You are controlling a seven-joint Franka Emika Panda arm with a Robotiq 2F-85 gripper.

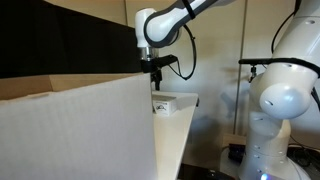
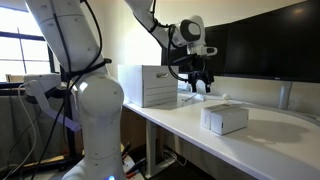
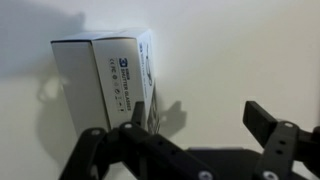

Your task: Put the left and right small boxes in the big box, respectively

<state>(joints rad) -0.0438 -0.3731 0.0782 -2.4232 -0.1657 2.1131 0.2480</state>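
White tabletop [image 2: 270, 140] runs along a pale wall, with dark screens [image 2: 265, 40] behind it and a window [image 2: 15, 50] at the left. The gripper [image 2: 196, 84] hangs with its jaws spread wide, holding nothing, over a small box [image 3: 110, 85] lying flat; its dark print and blue mark read '3D SHUTTER GLASSES'. A second small box [image 2: 225, 118] lies nearer, right against it. The big box [image 2: 148, 85] stands left of the gripper.

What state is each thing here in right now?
Gripper: open, empty, above the table.
Small box by gripper: shut, on the table, not gripped.
Other small box: shut, on the table, untouched.
Big box: on the table; inside hidden.
Monitor: dark.
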